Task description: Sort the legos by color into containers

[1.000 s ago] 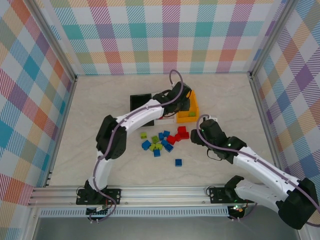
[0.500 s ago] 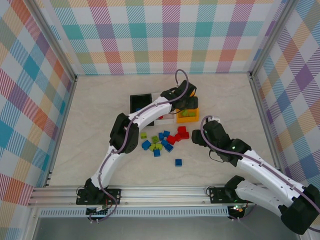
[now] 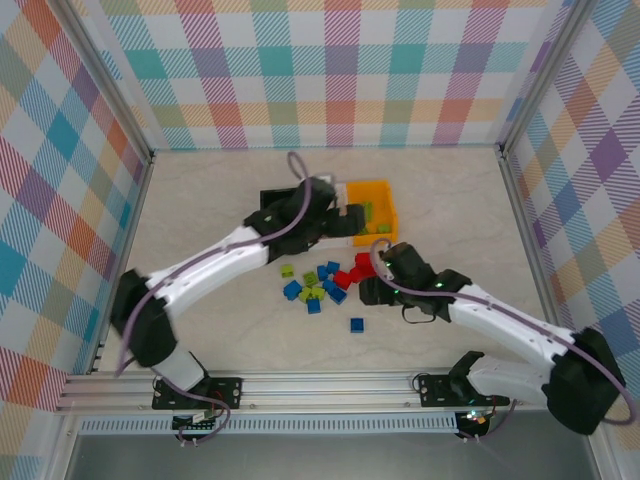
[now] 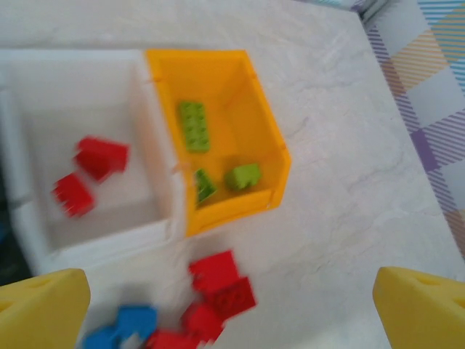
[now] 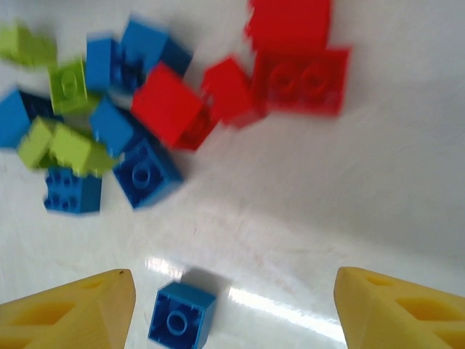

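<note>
Starting at the near edge: a metal rail (image 3: 320, 385) runs across the front, with both arm bases on it. Bare tabletop (image 3: 200, 320) stretches wide to the left and right of the bricks, out to the plaid side walls (image 3: 60, 200).

A lone blue brick (image 3: 357, 324) sits apart, nearer than the rest. The right gripper (image 5: 232, 305) hangs just above it and the pile, yellow fingers (image 5: 73, 305) spread apart, clamped on nothing. In the right wrist view the lone brick lies low between the fingertips, closer to the left one, not touching it.

Just past it is the loose pile (image 3: 315, 285): blue and lime bricks bunched together, red bricks (image 5: 290, 58) on its right side.

Farther on, the left gripper (image 4: 232, 309) hovers over the bins, jaws fully apart, empty. The white bin (image 4: 87, 251) holds two red pieces (image 4: 94, 163). The orange bin (image 3: 375, 195) touches its right side and holds three lime pieces (image 4: 194, 125). The black bin (image 3: 275, 200) sits left, partly under the left arm.

An open strip of table runs behind the bins to the back wall (image 3: 320, 80).
</note>
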